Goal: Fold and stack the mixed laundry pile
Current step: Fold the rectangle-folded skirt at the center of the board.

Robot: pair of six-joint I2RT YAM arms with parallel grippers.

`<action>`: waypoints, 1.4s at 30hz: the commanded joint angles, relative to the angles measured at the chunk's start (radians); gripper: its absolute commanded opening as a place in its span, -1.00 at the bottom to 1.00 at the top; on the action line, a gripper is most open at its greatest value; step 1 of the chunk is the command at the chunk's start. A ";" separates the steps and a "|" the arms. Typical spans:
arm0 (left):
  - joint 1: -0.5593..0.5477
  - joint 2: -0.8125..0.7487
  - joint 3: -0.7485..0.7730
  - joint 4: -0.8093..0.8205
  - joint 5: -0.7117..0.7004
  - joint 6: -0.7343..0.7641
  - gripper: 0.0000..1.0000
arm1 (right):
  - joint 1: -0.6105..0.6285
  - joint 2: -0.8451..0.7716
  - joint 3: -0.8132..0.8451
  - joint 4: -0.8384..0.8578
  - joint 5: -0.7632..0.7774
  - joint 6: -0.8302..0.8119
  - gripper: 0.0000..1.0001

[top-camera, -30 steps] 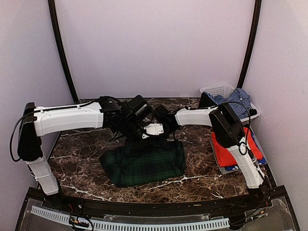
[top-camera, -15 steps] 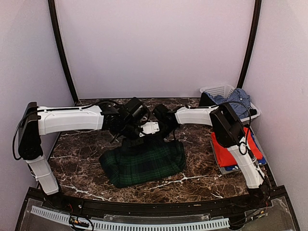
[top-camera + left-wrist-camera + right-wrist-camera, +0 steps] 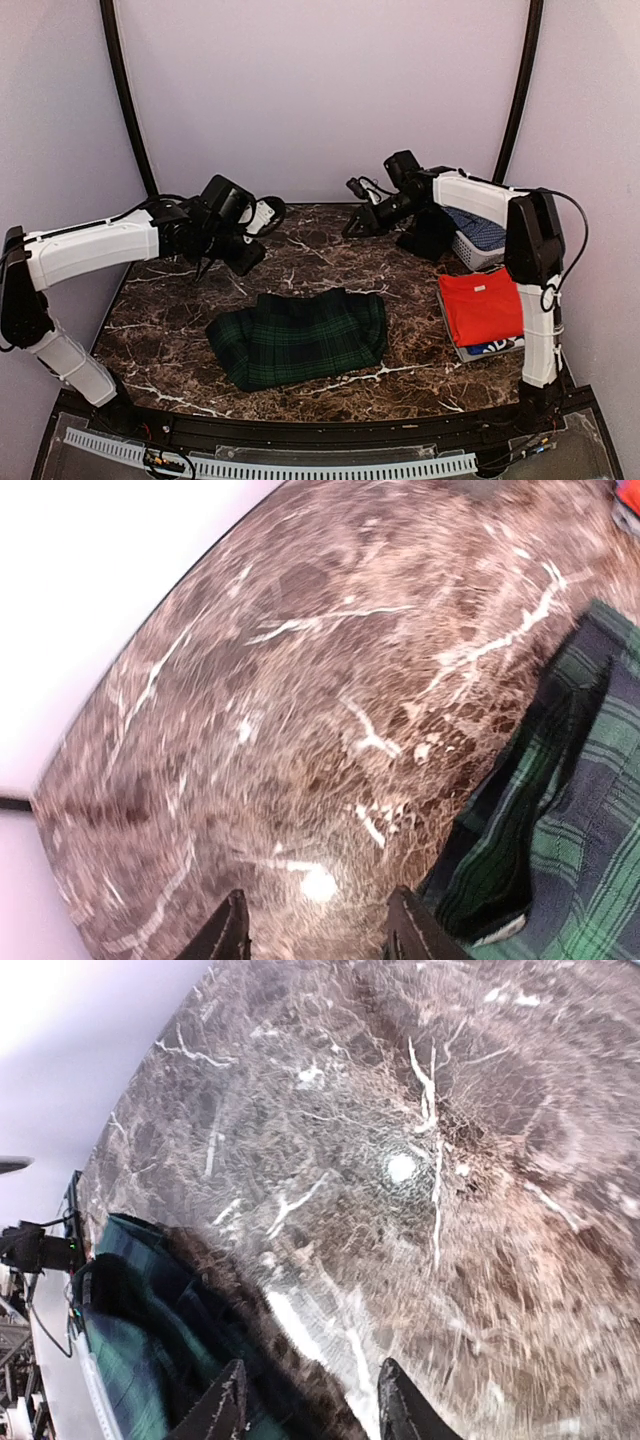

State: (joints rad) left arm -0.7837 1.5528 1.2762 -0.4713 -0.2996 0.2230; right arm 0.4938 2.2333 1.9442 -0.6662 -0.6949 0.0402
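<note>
Left tool [image 3: 262,214]: jaws apart, holding nothing, raised above the dark brown marble tabletop [image 3: 150,320].
Right tool [image 3: 357,208]: jaws apart, holding nothing.
Dark green tartan pleated skirt [image 3: 300,338]: folded flat on the tabletop, nearer than both tools, touching neither.
Bright red-orange folded T-shirt [image 3: 482,305]: right of the right tool, well apart.

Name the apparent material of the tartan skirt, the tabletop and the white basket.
Tartan skirt: woven cloth, matte, soft; it lies in folds with a checked weave. Tabletop: dark brown marble or a marble-look laminate, white veins, slight gloss; which one is unclear. White basket: probably moulded plastic, judging by its slotted wall.
</note>
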 commanded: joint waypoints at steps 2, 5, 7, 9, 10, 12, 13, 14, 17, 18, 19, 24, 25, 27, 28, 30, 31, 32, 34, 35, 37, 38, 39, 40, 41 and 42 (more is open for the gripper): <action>0.036 -0.174 -0.151 0.024 0.151 -0.393 0.02 | 0.026 -0.256 -0.240 0.100 -0.066 0.076 -0.08; 0.037 -0.219 -0.233 0.027 0.268 -0.516 0.04 | 0.035 -0.363 -0.433 0.191 -0.127 0.141 -0.03; 0.037 -0.257 -0.295 0.068 0.342 -0.604 0.05 | 0.049 -0.410 -0.536 0.246 -0.153 0.176 0.10; 0.037 -0.292 -0.359 0.123 0.400 -0.679 0.08 | 0.064 -0.429 -0.601 0.266 -0.152 0.202 0.12; 0.037 -0.308 -0.380 0.144 0.436 -0.717 0.12 | 0.075 -0.430 -0.616 0.268 -0.145 0.204 0.13; 0.037 -0.316 -0.426 0.187 0.462 -0.755 0.19 | 0.092 -0.423 -0.637 0.263 -0.114 0.203 0.15; 0.037 -0.315 -0.448 0.205 0.468 -0.762 0.21 | 0.098 -0.415 -0.643 0.263 -0.109 0.204 0.15; 0.037 -0.312 -0.457 0.216 0.487 -0.769 0.23 | 0.105 -0.406 -0.649 0.267 -0.110 0.206 0.15; 0.037 -0.300 -0.486 0.276 0.511 -0.785 0.24 | 0.126 -0.371 -0.652 0.292 -0.109 0.217 0.13; 0.037 -0.290 -0.489 0.300 0.517 -0.787 0.24 | 0.131 -0.360 -0.649 0.295 -0.106 0.219 0.11; 0.037 -0.274 -0.492 0.309 0.518 -0.795 0.23 | 0.135 -0.348 -0.645 0.296 -0.103 0.220 0.11; 0.037 -0.210 -0.476 0.323 0.493 -0.824 0.17 | 0.149 -0.299 -0.629 0.310 -0.118 0.229 0.06; 0.037 -0.197 -0.473 0.324 0.486 -0.830 0.14 | 0.152 -0.288 -0.626 0.310 -0.124 0.228 0.06; 0.037 -0.184 -0.468 0.326 0.469 -0.836 0.11 | 0.161 -0.272 -0.616 0.303 -0.122 0.222 0.03; 0.037 -0.181 -0.467 0.328 0.464 -0.836 0.07 | 0.164 -0.267 -0.612 0.301 -0.114 0.217 0.00; 0.037 -0.176 -0.466 0.328 0.441 -0.838 -0.08 | 0.164 -0.260 -0.603 0.296 -0.097 0.210 -0.15; 0.037 -0.175 -0.467 0.327 0.414 -0.839 -0.18 | 0.164 -0.255 -0.595 0.293 -0.083 0.204 -0.26; 0.038 -0.176 -0.468 0.324 0.398 -0.842 -0.42 | 0.164 -0.250 -0.586 0.290 -0.070 0.200 -0.42; 0.040 -0.178 -0.470 0.328 0.360 -0.848 -0.73 | 0.164 -0.239 -0.565 0.284 -0.046 0.192 -0.68; 0.045 -0.176 -0.470 0.329 0.343 -0.851 -0.82 | 0.164 -0.233 -0.554 0.284 -0.034 0.189 -0.80; 0.057 -0.168 -0.468 0.334 0.327 -0.851 -0.98 | 0.163 -0.222 -0.533 0.280 -0.005 0.183 -1.00; 0.067 -0.159 -0.467 0.334 0.322 -0.850 -1.00 | 0.163 -0.218 -0.524 0.278 0.011 0.181 -1.00; 0.072 -0.153 -0.465 0.332 0.315 -0.849 -1.00 | 0.163 -0.216 -0.519 0.281 0.027 0.180 -1.00; 0.083 -0.139 -0.466 0.334 0.312 -0.848 -1.00 | 0.162 -0.214 -0.518 0.287 0.050 0.178 -1.00; 0.089 -0.133 -0.468 0.336 0.311 -0.848 -1.00 | 0.163 -0.210 -0.517 0.291 0.081 0.178 -1.00; 0.104 -0.113 -0.469 0.340 0.296 -0.851 -1.00 | 0.163 -0.204 -0.516 0.295 0.107 0.176 -1.00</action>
State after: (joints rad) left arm -0.7208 1.3998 0.7998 -0.1371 0.0650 -0.6243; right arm 0.6529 2.0022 1.4010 -0.3901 -0.7101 0.2363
